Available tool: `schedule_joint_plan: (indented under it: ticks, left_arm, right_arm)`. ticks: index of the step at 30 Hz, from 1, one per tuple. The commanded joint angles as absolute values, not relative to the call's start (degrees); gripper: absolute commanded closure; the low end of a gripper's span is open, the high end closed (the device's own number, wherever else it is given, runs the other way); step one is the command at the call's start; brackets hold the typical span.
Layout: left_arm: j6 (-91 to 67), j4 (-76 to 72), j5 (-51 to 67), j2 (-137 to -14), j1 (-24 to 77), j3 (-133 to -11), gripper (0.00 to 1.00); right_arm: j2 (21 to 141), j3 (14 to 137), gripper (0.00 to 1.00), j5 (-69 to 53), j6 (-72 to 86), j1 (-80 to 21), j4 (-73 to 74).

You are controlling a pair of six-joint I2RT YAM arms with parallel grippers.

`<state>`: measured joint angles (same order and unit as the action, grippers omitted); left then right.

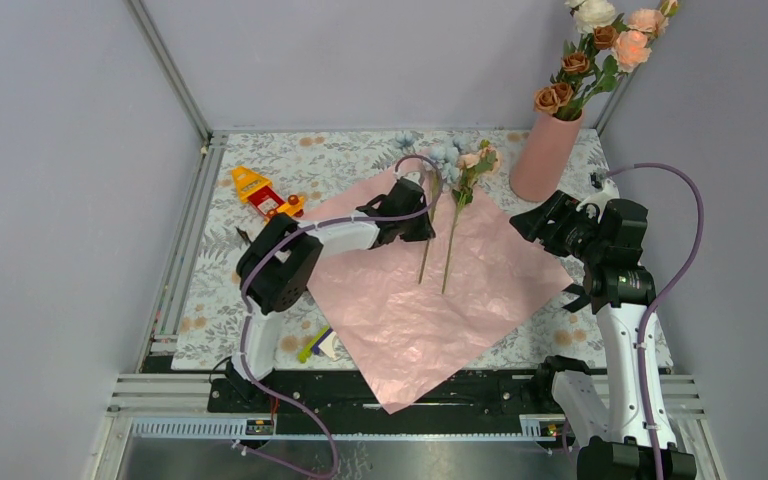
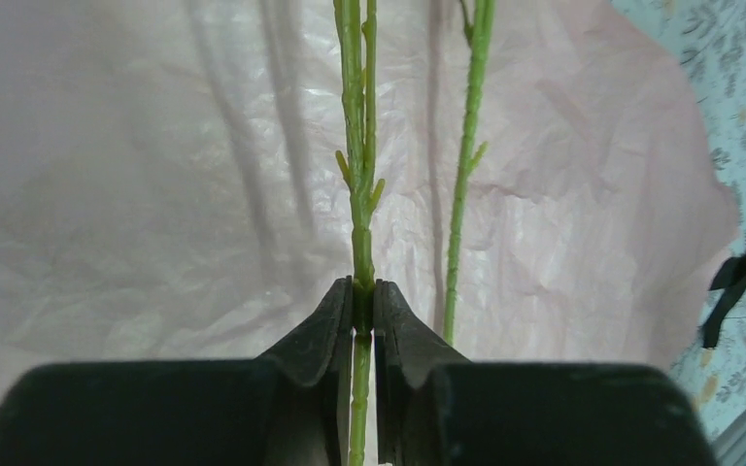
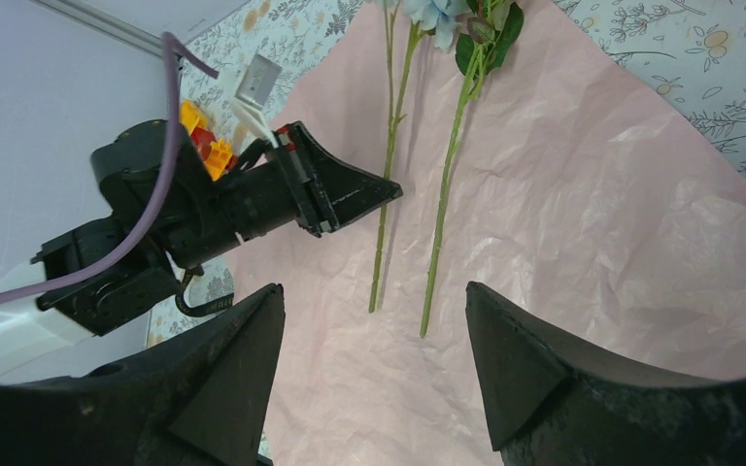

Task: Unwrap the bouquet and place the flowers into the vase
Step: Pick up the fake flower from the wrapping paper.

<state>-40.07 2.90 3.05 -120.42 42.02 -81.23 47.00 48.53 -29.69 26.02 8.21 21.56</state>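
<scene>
The bouquet lies unwrapped, with its pink paper (image 1: pixel 430 300) spread flat on the table. Two flowers rest on the paper: a pale blue one (image 1: pixel 445 157) on the left stem (image 2: pixel 359 194) and a peach one (image 1: pixel 480 158) on the right stem (image 2: pixel 461 204). My left gripper (image 1: pixel 418 218) is shut on the left stem about midway along it, seen pinched between the jaws (image 2: pixel 362 309). The salmon pink vase (image 1: pixel 545 155) stands at the back right holding several flowers (image 1: pixel 600 45). My right gripper (image 3: pixel 374 291) hovers open over the paper's right side, apart from both stems.
A yellow and red toy (image 1: pixel 265 192) sits at the back left beside the paper. A small green and purple object (image 1: pixel 318 345) lies near the front edge. The black ribbon (image 2: pixel 738 282) lies off the paper's edge. Grey walls and metal rails enclose the table.
</scene>
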Motion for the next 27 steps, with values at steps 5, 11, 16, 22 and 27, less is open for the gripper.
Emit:
schedule_joint_plan:
  ticks: [5,11,16,22,27]
  left_arm:
    - [-41.13,-9.49,-0.58,-106.55,41.77,-74.35,1.0]
    - [-43.84,-14.1,3.64,-97.16,41.77,-67.84,1.0]
    - [-49.93,-21.52,8.23,-89.27,42.12,-59.12,1.0]
    - [-52.59,-31.49,11.21,-81.21,43.08,-50.01,1.0]
    - [-56.01,-38.22,12.58,-76.7,43.78,-44.64,1.0]
  right_arm:
    - [46.57,49.63,0.23,-33.7,27.19,8.35,21.78]
    - [46.71,49.39,0.22,-37.55,30.21,8.35,20.3]
    - [47.05,44.26,0.22,-42.6,39.87,8.03,9.21]
    - [49.19,41.78,0.23,-40.59,47.06,-0.28,-1.75]
    - [51.9,41.05,0.23,-35.1,51.96,-11.65,-10.7]
